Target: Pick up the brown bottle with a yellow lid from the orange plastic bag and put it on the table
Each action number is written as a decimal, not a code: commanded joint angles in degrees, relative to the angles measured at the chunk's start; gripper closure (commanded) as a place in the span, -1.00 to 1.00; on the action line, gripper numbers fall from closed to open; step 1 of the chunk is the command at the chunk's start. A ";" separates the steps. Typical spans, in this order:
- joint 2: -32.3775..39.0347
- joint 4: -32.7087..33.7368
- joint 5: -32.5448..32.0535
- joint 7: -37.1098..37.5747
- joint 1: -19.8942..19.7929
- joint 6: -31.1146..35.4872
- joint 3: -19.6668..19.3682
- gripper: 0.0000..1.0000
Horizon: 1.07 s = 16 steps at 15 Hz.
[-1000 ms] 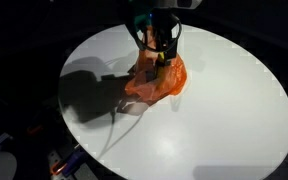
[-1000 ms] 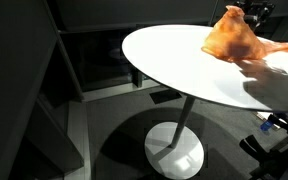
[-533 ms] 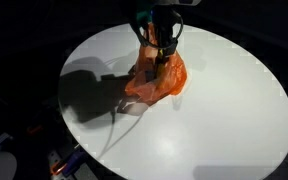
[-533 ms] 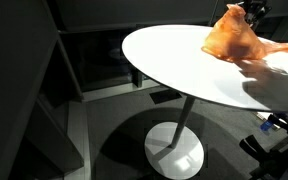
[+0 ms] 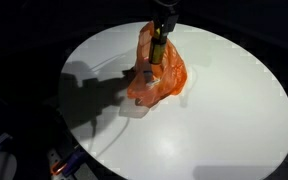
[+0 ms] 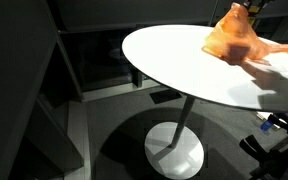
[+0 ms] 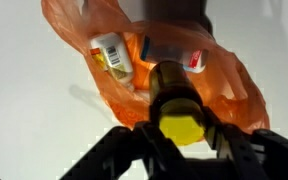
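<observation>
The brown bottle point(image 7: 174, 88) with a yellow lid point(image 7: 181, 127) hangs upright over the open orange plastic bag point(image 7: 234, 85), its lower part still within the bag's mouth. My gripper point(image 7: 181, 135) is shut on it, one dark finger on each side of the lid. In an exterior view the gripper point(image 5: 161, 33) comes down from the top edge and holds the bottle point(image 5: 158, 52) above the bag point(image 5: 159, 78), which lies on the round white table point(image 5: 234, 110). From the side the bag point(image 6: 234, 38) hides part of the bottle.
Inside the bag lie a white bottle with a printed label point(image 7: 113, 55) and a packet with a red and blue label point(image 7: 174, 48). The table point(image 6: 174, 60) stands on a single pedestal foot point(image 6: 174, 150). Dark floor surrounds it.
The jaws have shut on the bottle and the gripper has risen, drawing the bottle up out of the bag. The bag's top has been pulled upward with it.
</observation>
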 commanded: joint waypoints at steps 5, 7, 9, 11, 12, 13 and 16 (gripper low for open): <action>-4.78 1.72 -6.81 2.26 -3.81 -2.07 -2.86 0.59; -4.72 1.26 -7.74 2.34 -5.37 -1.53 -4.03 0.59; -4.45 0.60 -8.23 2.14 -6.86 -1.25 -5.29 0.59; -4.10 -0.77 -8.68 1.80 -8.17 -0.75 -6.52 0.59; -3.86 -1.70 -8.86 1.64 -8.70 -0.24 -7.06 0.59; -3.54 -2.64 -8.91 1.33 -9.16 0.10 -7.58 0.59; -2.17 -6.43 -9.00 0.93 -10.04 2.26 -8.74 0.59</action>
